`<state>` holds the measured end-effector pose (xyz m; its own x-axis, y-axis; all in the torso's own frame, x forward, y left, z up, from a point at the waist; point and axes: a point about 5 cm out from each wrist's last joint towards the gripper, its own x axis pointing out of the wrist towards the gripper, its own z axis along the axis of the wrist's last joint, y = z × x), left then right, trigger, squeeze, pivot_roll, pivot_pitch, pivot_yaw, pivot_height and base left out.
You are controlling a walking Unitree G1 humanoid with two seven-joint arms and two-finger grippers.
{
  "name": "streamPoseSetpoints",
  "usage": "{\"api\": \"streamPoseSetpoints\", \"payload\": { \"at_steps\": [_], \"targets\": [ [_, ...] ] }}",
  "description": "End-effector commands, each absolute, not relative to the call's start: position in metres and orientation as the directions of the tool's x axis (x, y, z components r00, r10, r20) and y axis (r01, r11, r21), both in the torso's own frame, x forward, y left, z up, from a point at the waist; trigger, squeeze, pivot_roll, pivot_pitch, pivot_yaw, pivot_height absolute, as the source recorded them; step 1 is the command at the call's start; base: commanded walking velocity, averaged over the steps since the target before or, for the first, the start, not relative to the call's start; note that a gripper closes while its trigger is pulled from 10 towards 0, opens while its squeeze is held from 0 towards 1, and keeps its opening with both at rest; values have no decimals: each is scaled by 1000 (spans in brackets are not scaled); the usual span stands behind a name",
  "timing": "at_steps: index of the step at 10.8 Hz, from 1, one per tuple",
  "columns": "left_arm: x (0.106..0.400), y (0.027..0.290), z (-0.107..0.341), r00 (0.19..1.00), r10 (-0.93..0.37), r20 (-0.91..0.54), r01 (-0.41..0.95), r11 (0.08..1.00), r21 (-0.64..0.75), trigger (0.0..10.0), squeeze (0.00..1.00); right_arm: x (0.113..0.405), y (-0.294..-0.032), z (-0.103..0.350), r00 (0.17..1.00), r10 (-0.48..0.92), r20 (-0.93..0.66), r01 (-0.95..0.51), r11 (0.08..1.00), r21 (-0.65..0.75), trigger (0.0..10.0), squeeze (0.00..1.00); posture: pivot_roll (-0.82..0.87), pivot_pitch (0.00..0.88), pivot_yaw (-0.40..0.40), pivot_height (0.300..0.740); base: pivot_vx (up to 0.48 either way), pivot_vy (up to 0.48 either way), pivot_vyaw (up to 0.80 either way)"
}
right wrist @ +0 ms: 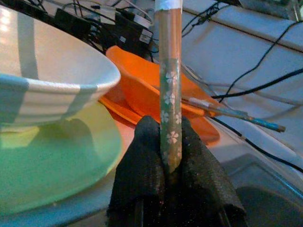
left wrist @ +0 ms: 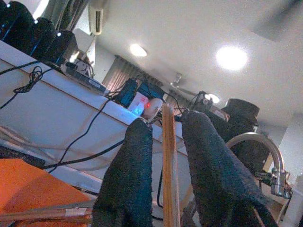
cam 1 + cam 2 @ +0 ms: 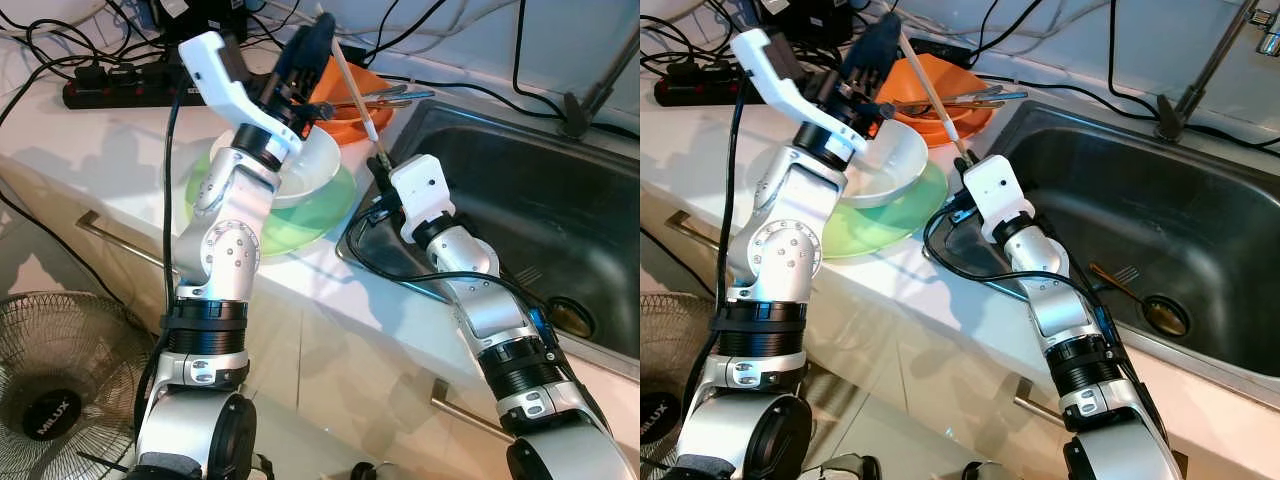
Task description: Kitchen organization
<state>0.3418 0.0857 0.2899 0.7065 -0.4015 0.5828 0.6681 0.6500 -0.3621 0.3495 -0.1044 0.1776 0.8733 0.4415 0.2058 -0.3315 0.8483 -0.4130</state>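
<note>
We see a white counter (image 3: 120, 140) with a steel sink (image 3: 1200, 200) set into it, and we place everything from this sink. At its corner nearest the dishes is the right gripper (image 1: 171, 161). Its two black fingers are pressed together on the low end of a chopstick (image 3: 352, 85), which has small white flowers printed on it. The chopstick goes up and away from the sink, tilted, over the edge of an orange plate (image 3: 940, 85).

The upper end of the same chopstick lies between the fingers of the left gripper (image 2: 165, 142), which is raised above the dishes. In the left wrist view a narrow gap shows on each side of the stick, so the fingers are a little spread and we cannot tell if they touch it.

Just beside the sink, on the counter, a white bowl (image 3: 310, 170) sits on a green plate (image 3: 310, 225). The orange plate is behind them, and more chopsticks (image 3: 385, 97) lie on it, reaching toward the sink. A spoon (image 3: 1140, 295) lies at the bottom of the sink near the drain. Farther from the sink, a black power strip (image 3: 110, 90) with cables lies on the counter, and a fan (image 3: 50, 370) stands on the floor.
</note>
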Motion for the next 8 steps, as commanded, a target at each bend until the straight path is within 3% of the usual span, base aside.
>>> {"api": "streamPoseSetpoints", "payload": {
  "at_steps": [1, 5, 6, 8],
  "targets": [
    [339, 84, 294, 687, -412, 599, 688, 633, -354, 10000, 1000, 353, -112, 178, 893, 405, 198, -302, 864, -404, 0, 0, 118, 93, -25, 740, 0, 0, 0],
    [338, 90, 284, 713, -401, 576, 666, 645, -375, 10000, 1000, 369, -143, 181, 965, 178, 192, -129, 961, -244, 0, 0, 118, 92, -28, 740, 0, 0, 0],
    [338, 102, 278, 747, -376, 548, 616, 702, -358, 10000, 0, 374, -159, 184, 980, 73, 185, -45, 987, -154, 10000, 0, 121, 91, -30, 740, 0, 0, 0],
    [339, 120, 264, 799, -356, 484, 529, 798, -288, 10000, 0, 380, -175, 180, 990, -35, 135, 42, 998, -52, 10000, 0, 124, 88, -30, 740, 0, 0, 0]
  ]
}}
